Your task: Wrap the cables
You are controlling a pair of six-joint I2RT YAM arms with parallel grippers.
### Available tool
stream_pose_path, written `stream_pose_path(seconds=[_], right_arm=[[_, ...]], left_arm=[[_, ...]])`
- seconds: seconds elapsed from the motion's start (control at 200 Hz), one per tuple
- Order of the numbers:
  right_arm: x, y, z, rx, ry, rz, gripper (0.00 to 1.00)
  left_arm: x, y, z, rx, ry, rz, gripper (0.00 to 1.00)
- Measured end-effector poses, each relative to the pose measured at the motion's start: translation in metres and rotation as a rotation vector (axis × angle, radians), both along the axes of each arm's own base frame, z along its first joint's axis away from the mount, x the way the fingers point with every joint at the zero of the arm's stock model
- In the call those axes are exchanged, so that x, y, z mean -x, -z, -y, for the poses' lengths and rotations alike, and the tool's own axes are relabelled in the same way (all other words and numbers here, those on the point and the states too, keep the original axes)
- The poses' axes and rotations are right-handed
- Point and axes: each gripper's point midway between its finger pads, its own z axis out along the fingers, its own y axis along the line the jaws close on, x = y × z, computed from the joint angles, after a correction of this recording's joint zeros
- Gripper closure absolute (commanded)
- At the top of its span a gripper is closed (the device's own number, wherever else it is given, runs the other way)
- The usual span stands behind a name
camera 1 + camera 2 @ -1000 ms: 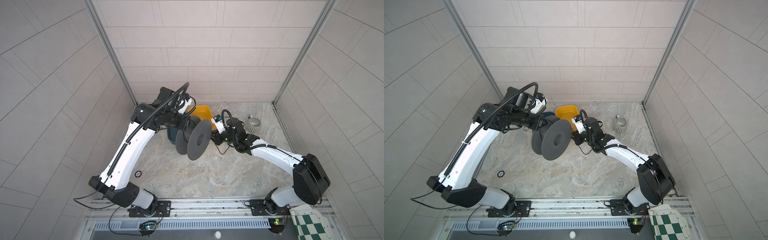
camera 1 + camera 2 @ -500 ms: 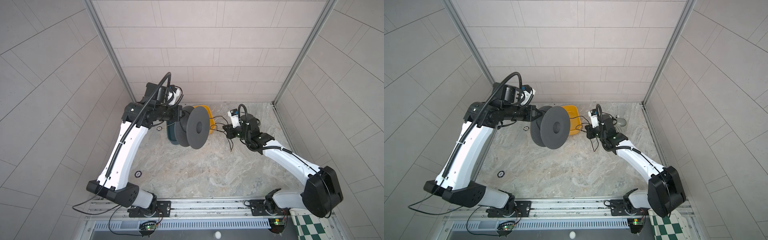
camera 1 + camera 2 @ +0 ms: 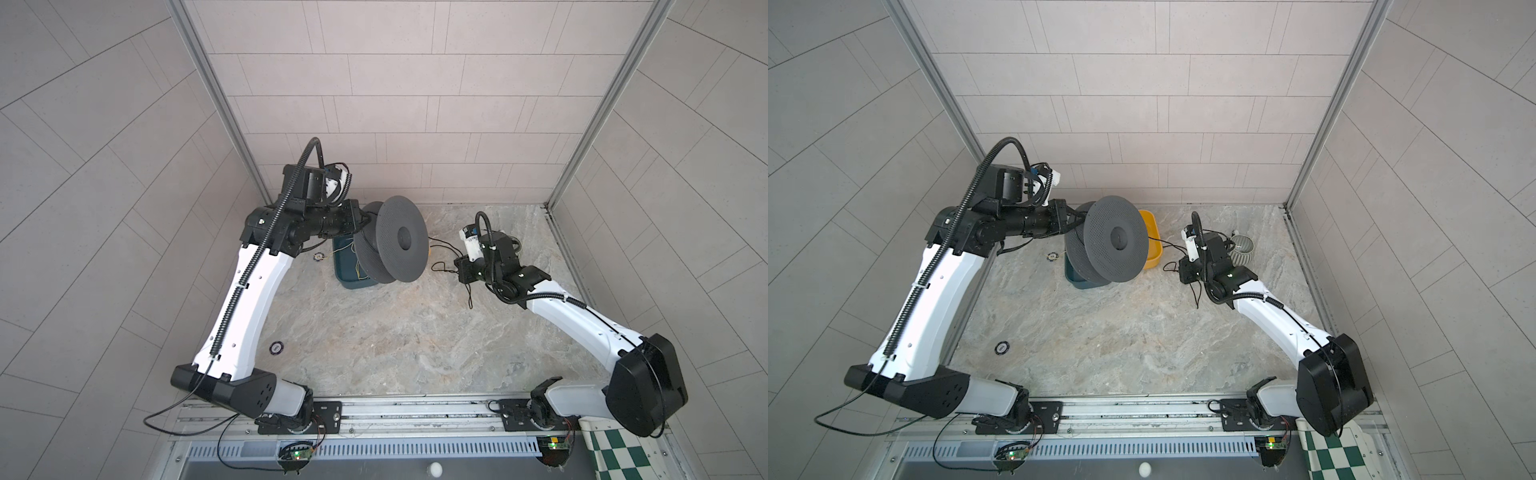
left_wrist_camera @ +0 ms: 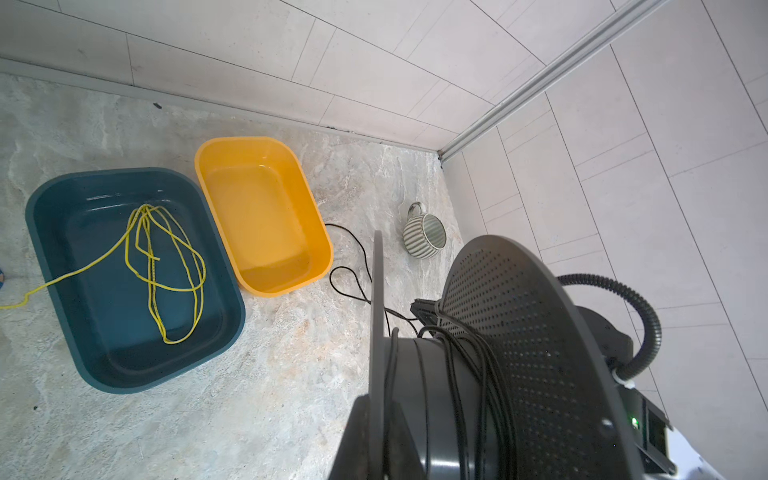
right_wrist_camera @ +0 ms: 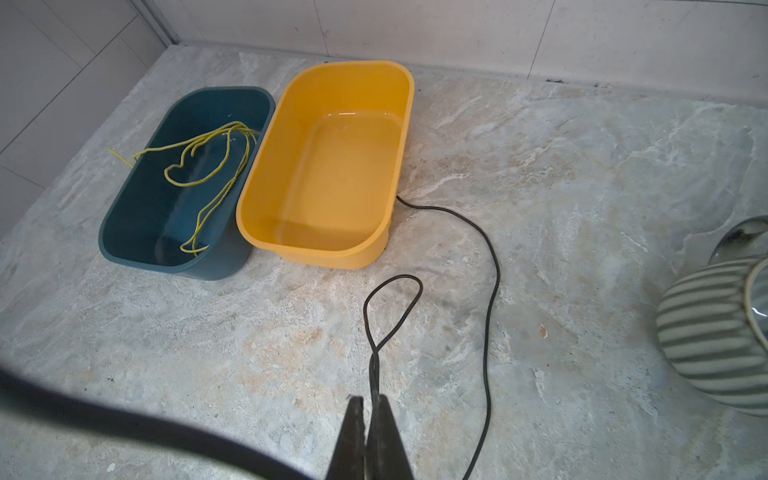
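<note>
In both top views we see the left gripper (image 3: 365, 219) clamped on the raised spool (image 3: 401, 241). The right gripper (image 3: 459, 271) pinches the black cable (image 3: 448, 246) beside it. Left wrist: cable turns sit on the spool hub. Right wrist: jaws closed on the cable, its loop lying on the table (image 5: 540, 166) near the yellow tub (image 5: 340, 257).

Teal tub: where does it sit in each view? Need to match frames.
Top view: teal tub partly hidden behind the spool.
Top view: teal tub again behind the spool.
Left wrist: teal tub beside the yellow tub.
Right wrist: teal tub beside the yellow tub.
Shared landmark: black cable, in all four.
</note>
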Motion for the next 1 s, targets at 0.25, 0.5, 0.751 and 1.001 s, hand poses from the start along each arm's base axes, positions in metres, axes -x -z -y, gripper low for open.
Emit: stream_pose_path(seconds=[0.25,0.5,0.751,1.001], right_arm=[[-0.001,0.013,-0.003,0.033,0.001,-0.011,0.89],[-0.011,0.046,-0.017,0.02,-0.029,-0.079,0.77],[-0.025,0.044,-0.036,-0.053,-0.067,-0.061,0.66],[-0.034,0.046,-0.047,-0.097,-0.086,-0.055,0.81]], left_arm=[[-0.003,0.0,0.003,0.038,-0.006,-0.013,1.0],[0.008,-0.005,0.004,0.055,0.022,-0.004,1.0],[0.015,-0.011,0.003,0.06,0.029,0.013,1.0],[0.016,-0.01,0.003,0.055,0.031,0.011,1.0]])
